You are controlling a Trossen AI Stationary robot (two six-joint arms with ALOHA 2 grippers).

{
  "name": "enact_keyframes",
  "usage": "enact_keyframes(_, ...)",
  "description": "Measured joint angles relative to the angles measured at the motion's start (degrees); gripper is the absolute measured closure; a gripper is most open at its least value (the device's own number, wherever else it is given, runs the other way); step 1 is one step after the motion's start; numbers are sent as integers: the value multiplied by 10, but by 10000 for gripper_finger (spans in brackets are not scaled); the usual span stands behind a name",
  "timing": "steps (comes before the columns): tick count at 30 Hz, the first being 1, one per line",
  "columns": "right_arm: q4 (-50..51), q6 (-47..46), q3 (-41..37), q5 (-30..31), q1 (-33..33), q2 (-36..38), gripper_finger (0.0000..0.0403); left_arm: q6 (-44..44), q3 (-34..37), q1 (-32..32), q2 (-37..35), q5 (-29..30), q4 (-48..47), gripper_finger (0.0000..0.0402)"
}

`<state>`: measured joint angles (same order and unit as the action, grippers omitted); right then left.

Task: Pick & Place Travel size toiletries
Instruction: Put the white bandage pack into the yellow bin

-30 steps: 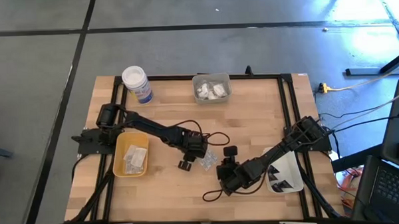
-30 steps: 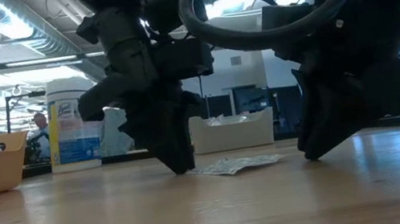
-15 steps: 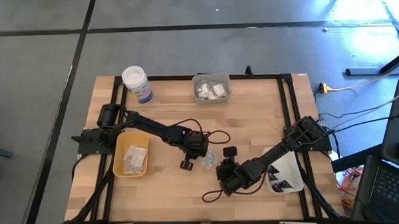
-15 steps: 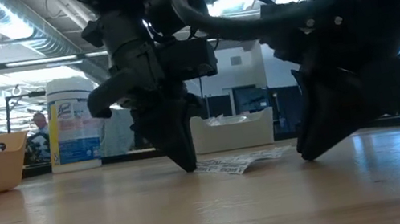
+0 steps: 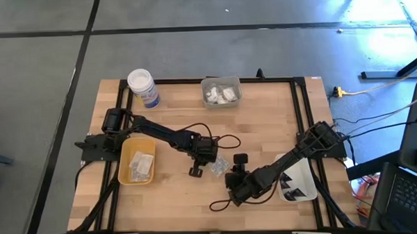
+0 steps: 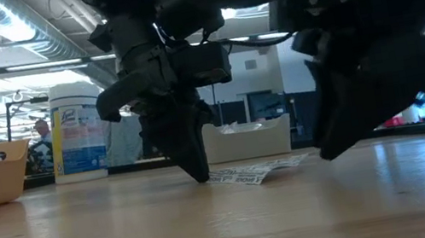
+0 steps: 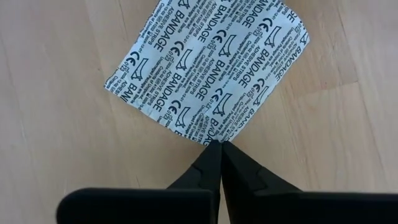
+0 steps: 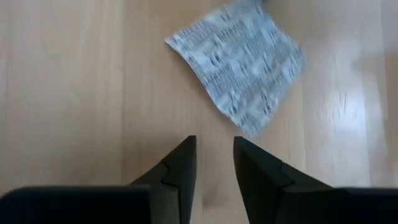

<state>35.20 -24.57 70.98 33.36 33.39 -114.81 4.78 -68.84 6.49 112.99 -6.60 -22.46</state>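
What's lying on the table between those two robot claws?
A flat white bandage sachet lies between the left gripper and right gripper, seen from above. The left one pinches its edge; the right one is open.

Sachet [image 7: 208, 71]: white, repeating black "BANDAGE ADHESIVE STRIPS" print plus CE marks. Desk [image 5: 264, 122]: light wood grain, black frame edges. Left end effector [image 7: 219, 147] and right end effector [image 8: 214, 144]: black. Tray left [image 5: 123, 168]: yellow. Tray at far edge [image 5: 206, 102]: clear, white packets inside. Jar [image 5: 142, 88]: white, blue label. Tray right [image 5: 310, 190]: white, dark wedges in it.
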Motion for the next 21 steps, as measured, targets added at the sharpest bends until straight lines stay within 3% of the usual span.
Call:
enact_keyframes(7, 95, -115, -10, -6, -1, 52, 275, -1, 0, 0, 0, -6, 2, 399)
enact_keyframes(14, 75, -140, -70, -19, -29, 142, 265, -9, 0, 0, 0, -7, 2, 399)
enact_keyframes(17, 0, -126, -120, -51, -44, 199, 264, -11, 0, 0, 0, -6, 2, 399)
enact_keyframes(21, -188, -93, -204, -123, -54, 278, 269, -11, 0, 1, 0, 2, 2, 399)
